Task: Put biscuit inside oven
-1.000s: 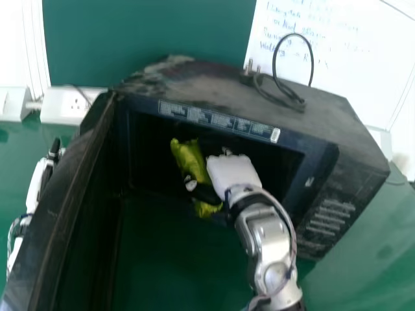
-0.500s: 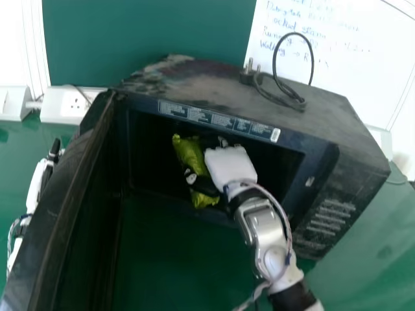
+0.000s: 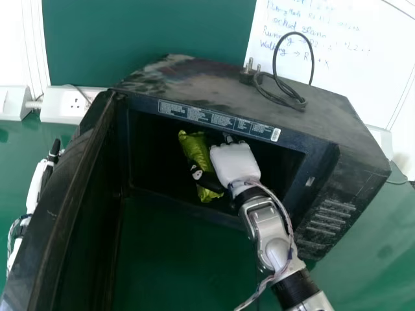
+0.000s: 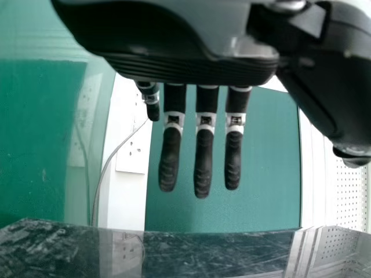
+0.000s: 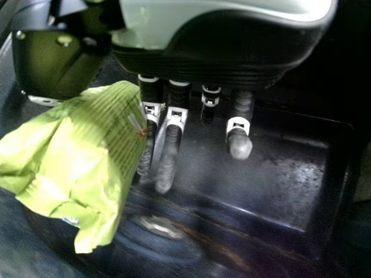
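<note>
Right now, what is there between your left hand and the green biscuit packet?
The microwave's open door stands between left hand and biscuit packet; the head view shows it.

The green tabletop (image 3: 363,272) is stretching across the lower frame, with the dark oven (image 3: 194,87) sitting mid-frame on it.

On my L wrist cam, the left hand (image 3: 35,186) has its fingers (image 4: 203,165) straight, approx. mid-frame. Bkgd: green board (image 4: 266,174), w/ a white socket panel (image 4: 132,156) and thin grey cable (image 4: 104,171) beside it; dark scuffed surface (image 4: 214,255) along the frame edge.
</note>
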Controlling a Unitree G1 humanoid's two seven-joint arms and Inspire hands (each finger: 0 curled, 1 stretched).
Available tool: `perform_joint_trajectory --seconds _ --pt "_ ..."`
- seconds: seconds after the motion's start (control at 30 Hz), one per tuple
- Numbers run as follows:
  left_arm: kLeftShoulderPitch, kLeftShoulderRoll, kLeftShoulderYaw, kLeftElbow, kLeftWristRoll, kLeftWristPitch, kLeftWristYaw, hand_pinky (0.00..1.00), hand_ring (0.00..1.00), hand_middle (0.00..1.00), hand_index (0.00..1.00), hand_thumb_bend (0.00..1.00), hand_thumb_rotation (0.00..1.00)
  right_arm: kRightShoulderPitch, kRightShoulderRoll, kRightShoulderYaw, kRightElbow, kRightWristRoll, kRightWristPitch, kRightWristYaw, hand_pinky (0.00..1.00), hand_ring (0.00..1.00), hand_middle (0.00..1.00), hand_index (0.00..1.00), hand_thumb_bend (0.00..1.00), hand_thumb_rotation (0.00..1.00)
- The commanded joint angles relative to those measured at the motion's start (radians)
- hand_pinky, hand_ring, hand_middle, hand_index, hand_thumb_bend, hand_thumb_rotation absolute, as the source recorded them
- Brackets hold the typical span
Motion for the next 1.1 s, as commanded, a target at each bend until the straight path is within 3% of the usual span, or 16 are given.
perform_joint_trajectory --seconds 0.0,0.2,0.23,0.27,0.37,0.53,0.77,1.07 --pt "0.011 0.003 0.002 -0.003 -0.005 -0.006 -0.001 0.28 0.33 0.43 0.49 0.51 0.05 -0.030 -0.023 0.008 0.002 0.009 0.010 -0.015 0.07 0.13 0.24 0.49 0.52 0.12" --pt "0.011 0.004 0.003 -0.003 -0.006 -0.007 -0.003 0.28 0.33 0.43 0.49 0.51 0.05 -0.015 -0.038 0.003 -0.056 0.033 0.033 0.066 0.06 0.12 0.22 0.49 0.52 0.13" --pt "0.012 0.004 0.003 -0.003 -0.004 -0.007 -0.003 0.28 0.33 0.43 0.49 0.51 0.05 -0.006 -0.039 0.000 -0.087 0.037 0.046 0.104 0.07 0.13 0.23 0.61 0.68 0.14" --pt "0.013 0.005 0.003 -0.005 -0.003 -0.006 -0.002 0.28 0.33 0.43 0.49 0.51 0.05 0.003 -0.043 -0.001 -0.122 0.038 0.057 0.143 0.07 0.14 0.24 0.66 0.74 0.18" --pt "0.013 0.004 0.002 -0.008 -0.004 -0.001 -0.002 0.27 0.33 0.43 0.49 0.51 0.05 0.032 -0.060 -0.006 -0.240 0.043 0.083 0.278 0.11 0.17 0.28 0.73 0.82 0.27" --pt "0.007 0.005 0.003 0.004 -0.005 -0.009 -0.007 0.27 0.33 0.42 0.49 0.51 0.05 0.070 -0.084 -0.031 -0.433 0.058 0.119 0.508 0.21 0.28 0.39 0.76 0.85 0.39" --pt "0.010 0.006 0.002 -0.001 -0.001 -0.003 -0.004 0.28 0.34 0.43 0.49 0.51 0.05 0.124 -0.125 -0.054 -0.623 0.036 0.113 0.672 0.34 0.48 0.62 0.77 0.91 0.51" --pt "0.009 0.001 0.002 -0.003 -0.006 -0.001 -0.003 0.27 0.33 0.42 0.49 0.51 0.05 0.235 -0.216 -0.189 -0.827 0.139 0.053 0.750 0.32 0.48 0.65 0.79 0.87 0.59"
